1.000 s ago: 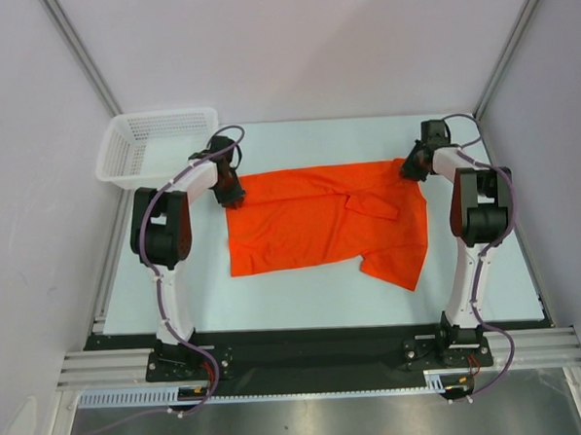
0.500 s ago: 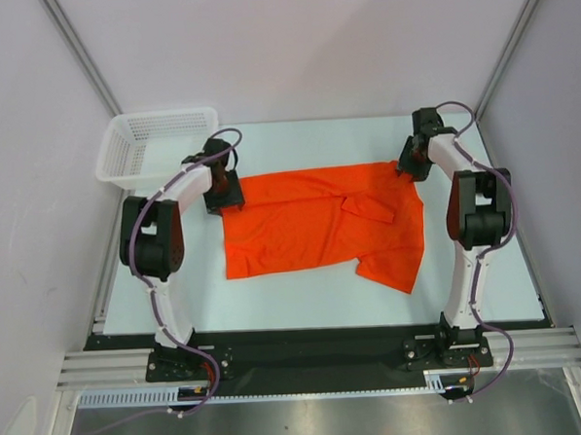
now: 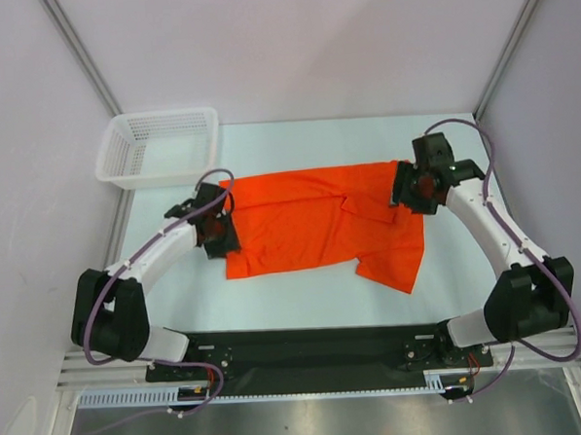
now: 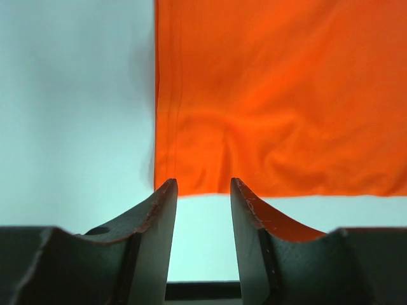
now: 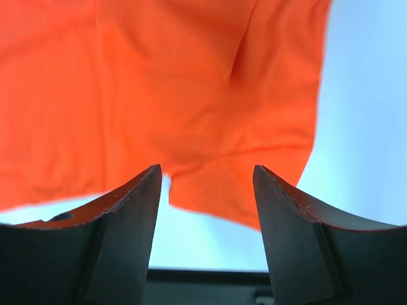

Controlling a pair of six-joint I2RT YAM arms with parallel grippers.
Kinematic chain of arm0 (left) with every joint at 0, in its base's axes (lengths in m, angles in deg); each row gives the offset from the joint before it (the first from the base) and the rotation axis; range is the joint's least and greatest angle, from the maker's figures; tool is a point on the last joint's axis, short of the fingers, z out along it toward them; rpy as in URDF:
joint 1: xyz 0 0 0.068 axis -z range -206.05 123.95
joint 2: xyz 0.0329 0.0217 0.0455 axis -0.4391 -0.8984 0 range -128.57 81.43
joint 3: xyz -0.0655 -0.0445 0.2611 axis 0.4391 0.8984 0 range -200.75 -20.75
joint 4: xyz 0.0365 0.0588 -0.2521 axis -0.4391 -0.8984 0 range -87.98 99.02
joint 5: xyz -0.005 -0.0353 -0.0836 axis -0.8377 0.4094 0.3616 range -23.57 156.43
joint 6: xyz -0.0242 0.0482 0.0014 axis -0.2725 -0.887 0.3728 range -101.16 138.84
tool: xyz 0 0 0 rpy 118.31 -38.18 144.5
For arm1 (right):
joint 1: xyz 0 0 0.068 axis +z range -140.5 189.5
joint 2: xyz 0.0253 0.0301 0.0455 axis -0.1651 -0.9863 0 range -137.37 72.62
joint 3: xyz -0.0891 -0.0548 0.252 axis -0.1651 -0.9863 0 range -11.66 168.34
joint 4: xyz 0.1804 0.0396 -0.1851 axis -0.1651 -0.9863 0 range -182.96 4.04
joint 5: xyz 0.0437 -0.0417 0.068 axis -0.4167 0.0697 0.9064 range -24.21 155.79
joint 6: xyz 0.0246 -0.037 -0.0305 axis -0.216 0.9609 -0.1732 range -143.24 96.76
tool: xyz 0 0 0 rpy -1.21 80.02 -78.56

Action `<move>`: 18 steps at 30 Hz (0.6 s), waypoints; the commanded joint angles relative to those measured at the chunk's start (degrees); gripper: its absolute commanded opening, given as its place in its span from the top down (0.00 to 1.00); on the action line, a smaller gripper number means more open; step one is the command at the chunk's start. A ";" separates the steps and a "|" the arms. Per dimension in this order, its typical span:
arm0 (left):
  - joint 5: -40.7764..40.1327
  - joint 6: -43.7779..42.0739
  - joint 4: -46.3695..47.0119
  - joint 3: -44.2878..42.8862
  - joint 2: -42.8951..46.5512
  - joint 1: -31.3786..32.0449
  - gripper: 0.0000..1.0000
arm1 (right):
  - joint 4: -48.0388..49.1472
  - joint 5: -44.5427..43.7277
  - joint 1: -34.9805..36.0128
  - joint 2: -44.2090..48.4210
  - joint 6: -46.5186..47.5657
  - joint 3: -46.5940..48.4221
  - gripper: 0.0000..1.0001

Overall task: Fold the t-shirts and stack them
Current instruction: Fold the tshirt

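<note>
Shows an orange shirt (image 3: 310, 221) spread flat on the table (image 3: 296, 144), a flap folded over near its right end and a sleeve jutting from its near-right corner, with a white basket (image 3: 122, 158) just beyond its far-left corner. Has the left gripper (image 3: 219, 239) low at the shirt's left edge, fingers (image 4: 159, 210) parted by a narrow gap with only bare table between them, and the right gripper (image 3: 408, 190) above the shirt's far-right corner, fingers (image 5: 137, 197) spread wider and gripping nothing. Leaves unclear, from such close views, whether either pair of tips touches the cloth.
</note>
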 commanded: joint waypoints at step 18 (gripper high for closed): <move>-5.85 19.40 3.99 16.25 3.71 3.18 0.55 | -11.40 3.54 3.43 31.19 -5.26 -20.16 0.40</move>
